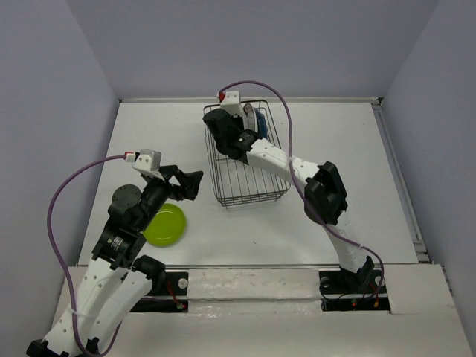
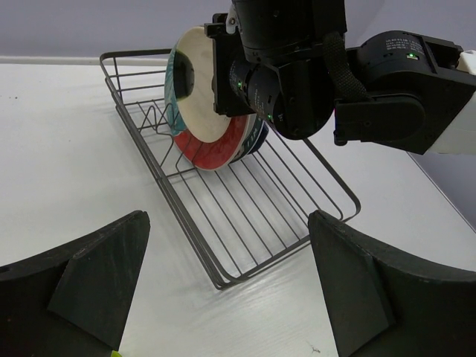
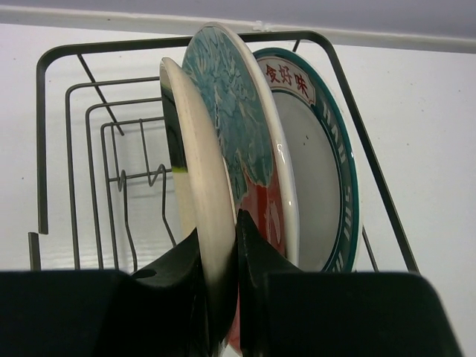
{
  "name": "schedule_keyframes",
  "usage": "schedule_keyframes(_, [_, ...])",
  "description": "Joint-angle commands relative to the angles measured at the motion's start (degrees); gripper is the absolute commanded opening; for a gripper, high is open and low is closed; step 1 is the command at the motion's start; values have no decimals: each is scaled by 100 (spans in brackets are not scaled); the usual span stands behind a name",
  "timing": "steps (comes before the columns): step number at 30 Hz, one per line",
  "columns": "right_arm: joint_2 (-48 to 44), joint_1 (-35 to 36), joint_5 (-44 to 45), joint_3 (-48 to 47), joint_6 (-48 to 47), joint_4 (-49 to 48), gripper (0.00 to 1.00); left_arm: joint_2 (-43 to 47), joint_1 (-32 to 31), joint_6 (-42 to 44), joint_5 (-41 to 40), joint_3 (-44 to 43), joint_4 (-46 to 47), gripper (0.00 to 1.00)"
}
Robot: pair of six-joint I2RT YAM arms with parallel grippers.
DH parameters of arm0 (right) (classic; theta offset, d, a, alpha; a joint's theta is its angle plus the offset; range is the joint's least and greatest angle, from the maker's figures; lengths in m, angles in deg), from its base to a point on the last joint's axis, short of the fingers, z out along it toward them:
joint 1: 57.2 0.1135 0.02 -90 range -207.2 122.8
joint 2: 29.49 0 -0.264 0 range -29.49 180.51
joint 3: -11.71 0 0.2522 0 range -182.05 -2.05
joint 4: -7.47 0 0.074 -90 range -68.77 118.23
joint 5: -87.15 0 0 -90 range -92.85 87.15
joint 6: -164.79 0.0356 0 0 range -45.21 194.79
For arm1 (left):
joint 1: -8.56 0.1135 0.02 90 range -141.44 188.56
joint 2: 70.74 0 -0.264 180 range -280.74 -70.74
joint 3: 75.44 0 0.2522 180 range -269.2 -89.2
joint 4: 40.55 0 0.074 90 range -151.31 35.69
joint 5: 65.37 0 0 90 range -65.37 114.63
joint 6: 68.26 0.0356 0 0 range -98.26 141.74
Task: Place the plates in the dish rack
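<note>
- Progress looks well past halfway: a red round plate with teal-white pattern (image 3: 238, 134) and a white plate with teal patterned rim (image 3: 320, 186) stand on edge in the dark wire rectangular dish rack (image 1: 253, 201), with a small dark blue plate (image 1: 259, 119) beyond them.
- Right claw (image 3: 218, 238) pinches the rim of the small cream plate (image 3: 190, 186), upright beside the red one, not yet released.
- Lime green plate (image 1: 167, 224) lies flat on the white counter (image 1: 335, 149), well apart from the rack, beneath the left claw (image 2: 230, 282), which gapes wide and empty; it is the last to load.
</note>
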Motion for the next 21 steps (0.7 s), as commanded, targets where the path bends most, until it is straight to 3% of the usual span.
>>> schedule_keyframes(1, [34, -55, -100, 41, 271, -205, 16, -12, 10, 85, -58, -34, 227, 99])
schedule_keyframes(2, [34, -55, -126, 41, 279, -205, 21, -12, 10, 86, -50, -35, 227, 99])
schedule_keyframes(3, [-1, -55, -179, 67, 288, -205, 37, -29, 10, 86, -58, -35, 227, 99])
schedule_keyframes(4, [-27, -55, -214, 85, 306, -205, 37, -30, 10, 86, -67, -35, 227, 99])
schedule_keyframes(5, [-80, -55, -258, 111, 315, -205, 52, -38, 10, 86, -67, -35, 227, 99])
schedule_keyframes(7, [-255, -55, -407, 225, 376, -205, 63, -30, 18, 103, -119, -70, 210, 99])
schedule_keyframes(13, [-1132, -55, -1285, 839, 482, -248, 66, 155, 45, 77, -699, -96, 175, 99])
schedule_keyframes(19, [-2294, 208, -3034, 2202, 253, -995, 60, 365, 53, 33, -1297, -254, 96, 99])
schedule_keyframes(21, [-2583, 340, -3533, 2570, 271, -1074, 55, 549, 45, -2, -1507, -377, 113, 99])
